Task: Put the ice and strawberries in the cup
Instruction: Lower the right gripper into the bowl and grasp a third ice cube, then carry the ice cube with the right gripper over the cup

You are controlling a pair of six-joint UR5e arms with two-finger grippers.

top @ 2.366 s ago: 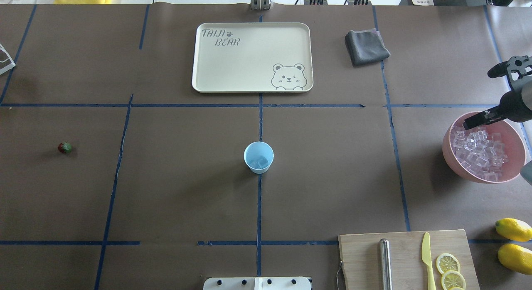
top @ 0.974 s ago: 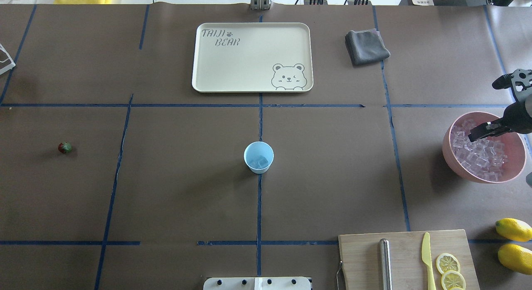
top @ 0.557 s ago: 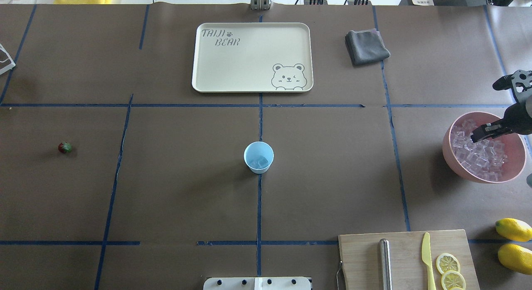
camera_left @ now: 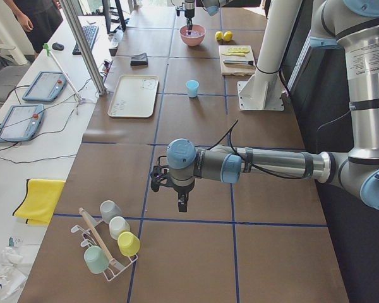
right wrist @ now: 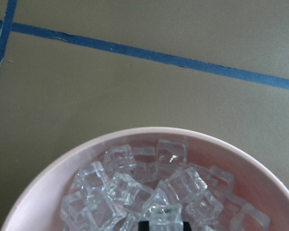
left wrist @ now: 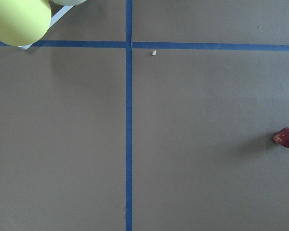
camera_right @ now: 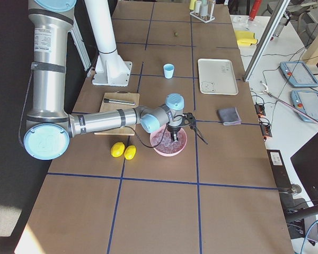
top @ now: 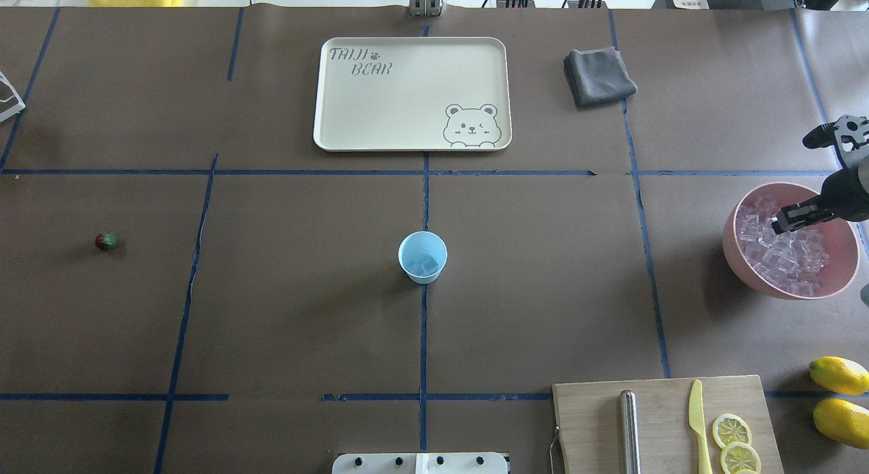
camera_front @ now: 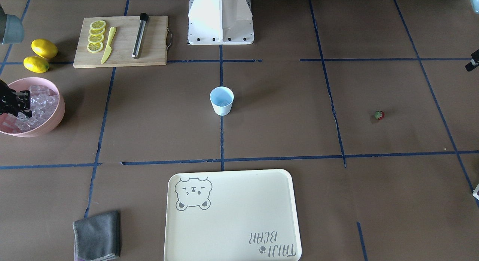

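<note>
Right gripper (top: 781,223) low inside a round pink bowl (top: 740,267) of clear ice cubes (top: 781,257), there to fetch one.
Fingertips (right wrist: 143,225) straddle one cube, grip unclear; the small light-blue plastic cup (top: 422,257) waits mid-table, the tiny red strawberry (top: 105,241) well apart.

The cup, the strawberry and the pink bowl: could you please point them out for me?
cup (top: 411,248), overhead view, bare inner wall
strawberry (top: 105,241), overhead view, red body
pink bowl (top: 843,246), overhead view, bare inner wall
</note>
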